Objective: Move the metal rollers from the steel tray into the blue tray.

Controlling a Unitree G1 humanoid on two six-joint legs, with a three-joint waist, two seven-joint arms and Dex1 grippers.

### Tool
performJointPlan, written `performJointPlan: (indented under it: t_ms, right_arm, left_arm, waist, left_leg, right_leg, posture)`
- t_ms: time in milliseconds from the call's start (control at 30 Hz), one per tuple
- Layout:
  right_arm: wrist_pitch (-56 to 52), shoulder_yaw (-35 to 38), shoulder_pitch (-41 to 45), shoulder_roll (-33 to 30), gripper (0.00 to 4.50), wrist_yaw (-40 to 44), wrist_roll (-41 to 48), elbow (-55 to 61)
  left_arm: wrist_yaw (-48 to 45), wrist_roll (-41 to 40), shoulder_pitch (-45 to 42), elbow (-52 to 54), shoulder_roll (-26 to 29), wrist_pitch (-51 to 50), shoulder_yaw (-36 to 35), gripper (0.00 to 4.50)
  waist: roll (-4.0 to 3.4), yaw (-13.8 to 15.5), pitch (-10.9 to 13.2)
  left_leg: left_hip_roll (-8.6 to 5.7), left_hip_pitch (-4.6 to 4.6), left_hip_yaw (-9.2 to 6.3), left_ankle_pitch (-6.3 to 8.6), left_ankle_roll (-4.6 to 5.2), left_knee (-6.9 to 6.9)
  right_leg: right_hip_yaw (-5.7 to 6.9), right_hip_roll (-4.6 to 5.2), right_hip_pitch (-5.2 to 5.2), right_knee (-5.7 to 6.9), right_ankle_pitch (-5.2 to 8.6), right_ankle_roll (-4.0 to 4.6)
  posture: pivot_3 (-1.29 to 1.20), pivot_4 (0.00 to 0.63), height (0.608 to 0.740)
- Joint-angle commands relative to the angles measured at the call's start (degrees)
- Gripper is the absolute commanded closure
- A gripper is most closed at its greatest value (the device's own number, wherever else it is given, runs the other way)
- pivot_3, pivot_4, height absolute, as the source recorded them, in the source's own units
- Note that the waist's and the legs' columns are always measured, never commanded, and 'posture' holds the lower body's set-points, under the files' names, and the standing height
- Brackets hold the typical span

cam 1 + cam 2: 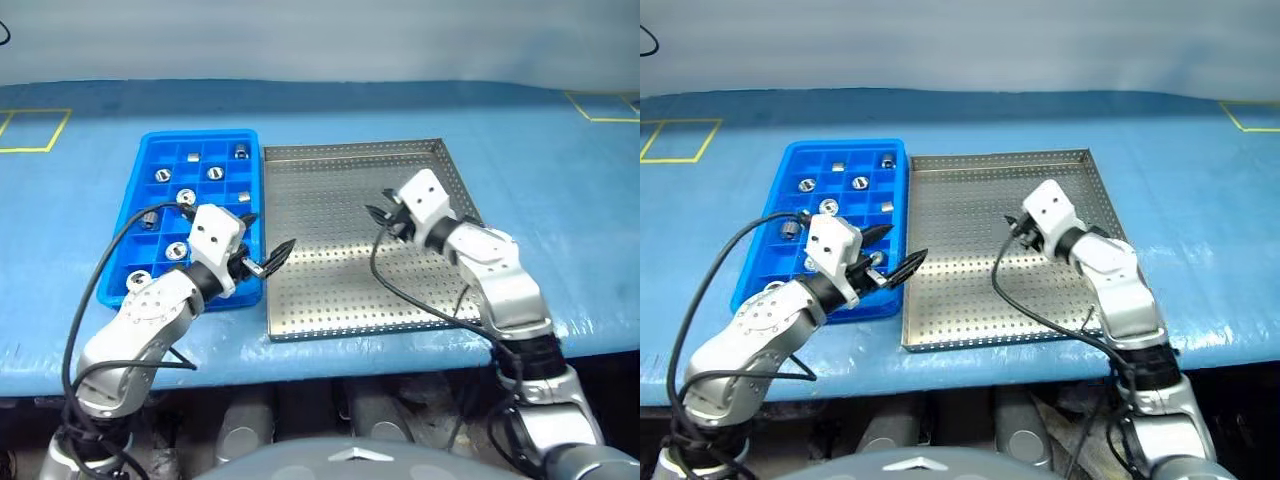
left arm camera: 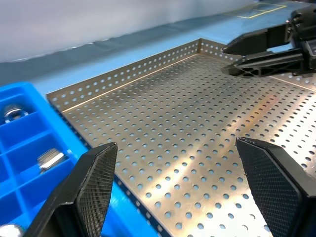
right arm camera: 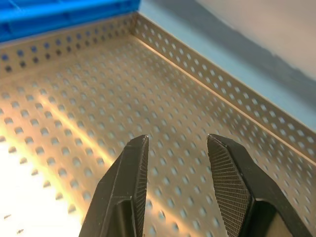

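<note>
Metal rollers (image 1: pixel 185 196): lying one to a compartment in the blue tray (image 1: pixel 200 138), about ten countable, the nearest ones partly hidden behind the left arm. Nearest, hovering over the seam between the blue tray's near right corner and the steel tray (image 1: pixel 350 150): the left gripper (image 1: pixel 900 245), jaws standing wide apart, gripping nothing. Farther in, hanging above the steel tray's perforated floor: the right gripper (image 3: pixel 177 140), jaws partly parted, nothing between them. Both trays sitting side by side, touching, on the blue bench (image 1: pixel 400 110).

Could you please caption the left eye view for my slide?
Both open grippers hover, the left over the seam between the trays, the right above the steel tray; metal rollers sit in the blue tray.
</note>
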State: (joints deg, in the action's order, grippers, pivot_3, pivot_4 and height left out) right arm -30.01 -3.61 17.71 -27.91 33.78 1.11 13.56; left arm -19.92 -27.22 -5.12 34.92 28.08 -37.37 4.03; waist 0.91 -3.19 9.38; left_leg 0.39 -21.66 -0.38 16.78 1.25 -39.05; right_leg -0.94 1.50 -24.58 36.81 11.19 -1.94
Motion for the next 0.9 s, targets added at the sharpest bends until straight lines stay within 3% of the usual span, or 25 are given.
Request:
performJointPlan:
  t_ms: [33,200,467,900]
  right_arm:
    - [-1.6,2.3,-2.1,-2.1,2.52,1.3,2.0,4.4]
    - [-3.4,4.1,-4.4,-1.9,2.52,-0.8,3.2,5.3]
    - [-3.5,4.7,-5.8,0.5,2.49,-4.9,3.7,5.6]
    - [-3.9,3.7,-6.8,-1.8,2.49,-0.3,7.3,7.0]
  left_arm:
    - [-1.7,2.6,-2.4,-3.3,-1.5,4.2,1.3,0.31]
    - [-0.2,7.7,-3.7,-9.2,-5.2,10.1,2.1,0.31]
    - [-1.3,9.0,-1.6,-10.1,-7.9,12.8,1.2,0.16]
    - [-1.0,9.4,-1.8,-10.1,-9.2,10.1,0.8,0.16]
  waist:
    - [0.0,-1.1,0.0]
    - [0.01,-2.6,0.0]
    - [0.02,-3.3,0.0]
    - [0.02,-3.6,0.0]
  left_leg:
    - [0.02,0.02,0.03,0.0,0.0,-0.01]
    - [-0.01,0.09,0.16,0.0,0.02,-0.07]
    - [-0.04,0.05,0.22,0.06,0.12,-0.13]
    - [-0.05,0.05,0.22,0.08,0.16,-0.14]
  right_leg:
    - [-0.02,-0.02,0.0,0.0,-0.01,-0.01]
    - [-0.28,-0.14,0.02,0.03,-0.09,-0.17]
    - [-0.53,-0.11,0.01,0.0,-0.2,-0.36]
    - [-0.53,-0.11,0.01,0.0,-0.21,-0.39]
  posture:
    - [-0.19,0.15,0.74]
    - [-0.21,0.15,0.74]
    - [-0.21,0.15,0.74]
    - [-0.2,0.15,0.74]
